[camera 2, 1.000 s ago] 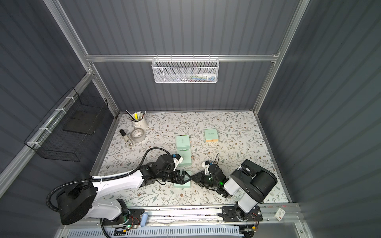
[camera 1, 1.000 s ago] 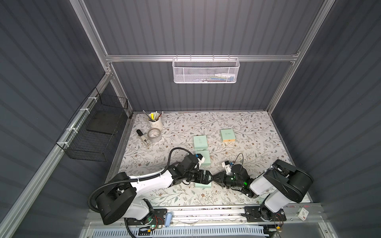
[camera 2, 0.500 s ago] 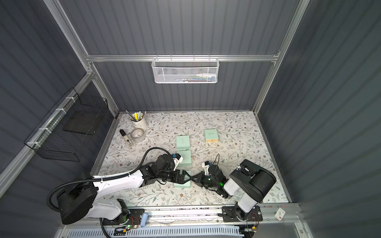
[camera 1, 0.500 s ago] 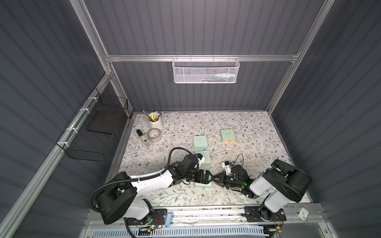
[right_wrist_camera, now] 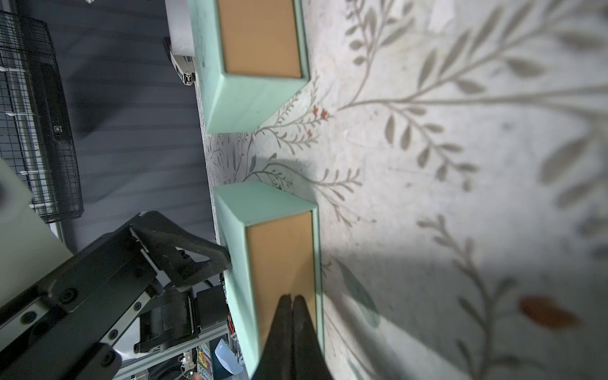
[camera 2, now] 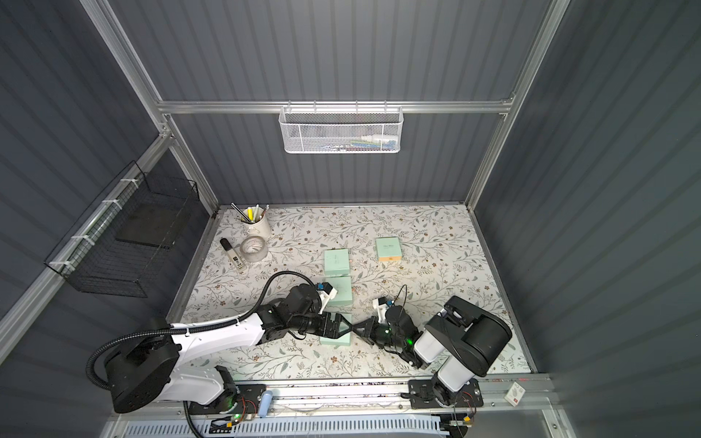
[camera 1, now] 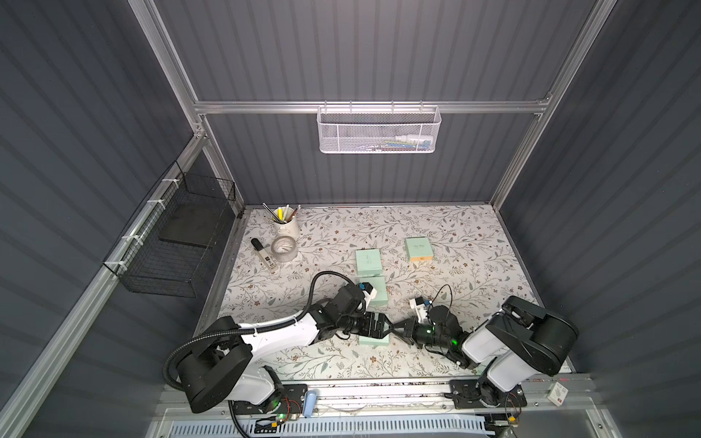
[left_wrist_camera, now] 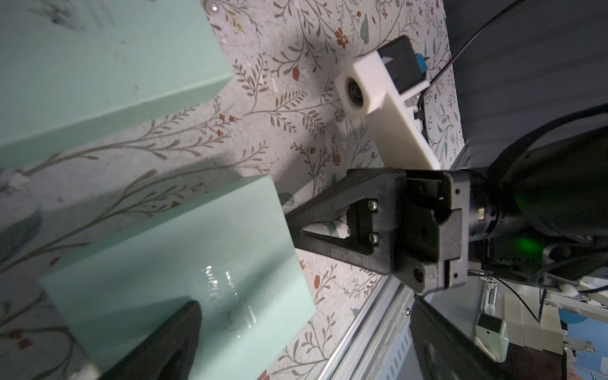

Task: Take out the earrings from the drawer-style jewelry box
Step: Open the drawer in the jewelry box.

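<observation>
While its two slim black fingers are pressed together into a single point, the right hand (right_wrist_camera: pixel 291 299) lies low and nearly level. That point meets the smooth tan drawer front of the drawer-style jewelry box (right_wrist_camera: pixel 237 210). Whether anything is pinched there cannot be told. Facing it from the opposite side, the left hand (camera 1: pixel 384 330) is stretched out flat over the same box, its black triangular fingers spread wide, one finger (right_wrist_camera: pixel 204 256) set against the box's top. The box is a small matte mint-green block with crisp edges, and its drawer front sits flush. Just beyond stands a second mint box (left_wrist_camera: pixel 98 65) of the same make. One tiny pearly round stud of the earrings (left_wrist_camera: pixel 214 6) lies beside its corner on the pale, leaf-and-flower-printed tabletop (camera 1: pixel 455 235).
</observation>
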Controlling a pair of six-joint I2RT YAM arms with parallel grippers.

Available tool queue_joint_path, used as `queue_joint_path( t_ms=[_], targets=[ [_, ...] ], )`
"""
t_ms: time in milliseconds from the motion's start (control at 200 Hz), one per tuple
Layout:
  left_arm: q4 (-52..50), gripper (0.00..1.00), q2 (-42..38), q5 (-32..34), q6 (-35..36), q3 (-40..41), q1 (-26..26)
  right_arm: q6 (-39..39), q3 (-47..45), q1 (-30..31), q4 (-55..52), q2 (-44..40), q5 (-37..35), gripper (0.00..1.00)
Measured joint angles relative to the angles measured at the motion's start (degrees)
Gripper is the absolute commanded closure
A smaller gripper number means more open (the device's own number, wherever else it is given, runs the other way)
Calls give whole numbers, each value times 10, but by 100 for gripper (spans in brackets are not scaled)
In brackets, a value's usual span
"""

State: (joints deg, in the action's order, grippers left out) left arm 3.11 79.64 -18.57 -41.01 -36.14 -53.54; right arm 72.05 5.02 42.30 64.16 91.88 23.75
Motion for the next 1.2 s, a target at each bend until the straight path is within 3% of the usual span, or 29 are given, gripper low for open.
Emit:
queue_joint_path(
  t_ms=[825,1201],
  targets=[
    [18,0,1,8,-2,6,-2,17,-41,-24,50,1,-22,100],
    [24,0,1,10,-2,8,-2,14,-44,-51,-31,-75,-36,100]
  ],
)
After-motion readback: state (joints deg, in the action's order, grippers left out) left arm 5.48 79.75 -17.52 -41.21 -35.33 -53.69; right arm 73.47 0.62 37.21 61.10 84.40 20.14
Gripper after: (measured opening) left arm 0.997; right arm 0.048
